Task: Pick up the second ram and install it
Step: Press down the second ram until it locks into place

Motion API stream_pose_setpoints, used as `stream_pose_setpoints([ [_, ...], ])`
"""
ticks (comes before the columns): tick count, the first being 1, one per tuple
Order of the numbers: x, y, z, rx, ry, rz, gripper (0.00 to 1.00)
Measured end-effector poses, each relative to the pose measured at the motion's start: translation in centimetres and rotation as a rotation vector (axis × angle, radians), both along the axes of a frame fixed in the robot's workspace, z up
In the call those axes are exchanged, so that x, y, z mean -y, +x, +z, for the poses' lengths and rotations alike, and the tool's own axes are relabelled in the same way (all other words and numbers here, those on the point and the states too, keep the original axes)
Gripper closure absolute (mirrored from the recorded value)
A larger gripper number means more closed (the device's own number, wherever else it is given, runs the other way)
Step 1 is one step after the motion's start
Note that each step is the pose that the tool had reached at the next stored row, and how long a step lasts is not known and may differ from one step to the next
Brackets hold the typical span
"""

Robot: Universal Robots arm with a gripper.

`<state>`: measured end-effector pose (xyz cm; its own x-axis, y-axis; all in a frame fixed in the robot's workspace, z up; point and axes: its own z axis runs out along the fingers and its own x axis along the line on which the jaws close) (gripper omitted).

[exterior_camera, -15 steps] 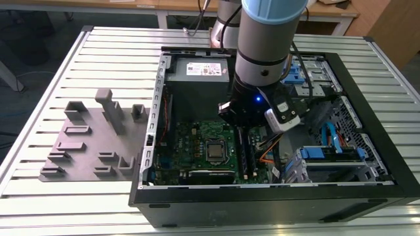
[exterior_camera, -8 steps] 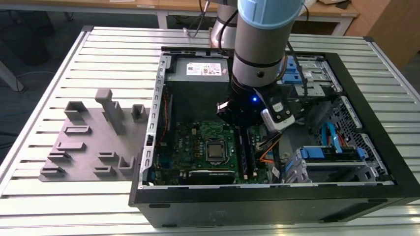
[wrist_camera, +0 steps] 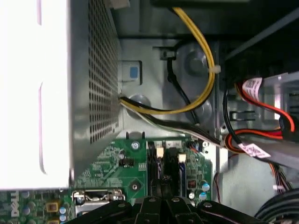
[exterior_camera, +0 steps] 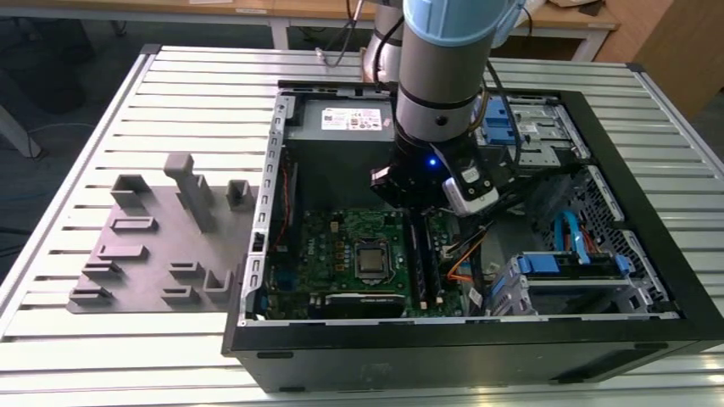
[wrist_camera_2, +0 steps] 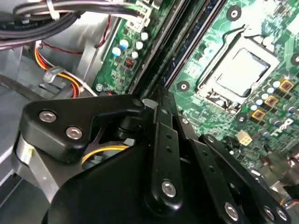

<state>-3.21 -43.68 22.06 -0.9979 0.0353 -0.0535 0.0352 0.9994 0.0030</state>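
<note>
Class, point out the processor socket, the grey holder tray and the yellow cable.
processor socket (wrist_camera_2: 240,72), second wrist view, on its metal cover.
grey holder tray (exterior_camera: 136,254), exterior view, on its flat base.
yellow cable (wrist_camera: 205,51), first wrist view, on its curved run.

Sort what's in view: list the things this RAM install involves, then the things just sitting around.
Job in hand:
gripper, down inside the case over the memory slots
memory slots
motherboard
grey tray with holder blocks

Just lying about:
processor socket
yellow cable
blue drive brackets
slatted table
</note>
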Motion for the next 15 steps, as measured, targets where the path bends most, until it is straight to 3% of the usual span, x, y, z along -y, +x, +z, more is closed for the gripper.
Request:
stream_pose_setpoints([
  [9,0.0,-0.01,-0.35,-0.0002,-0.0027,0.001,0.93],
  [13,0.02,-0.01,0.18,0.0002,-0.0026,0.001,0.93],
  [15,0.44,-0.02,0.18,0.0002,-0.0035,0.001,0.93],
])
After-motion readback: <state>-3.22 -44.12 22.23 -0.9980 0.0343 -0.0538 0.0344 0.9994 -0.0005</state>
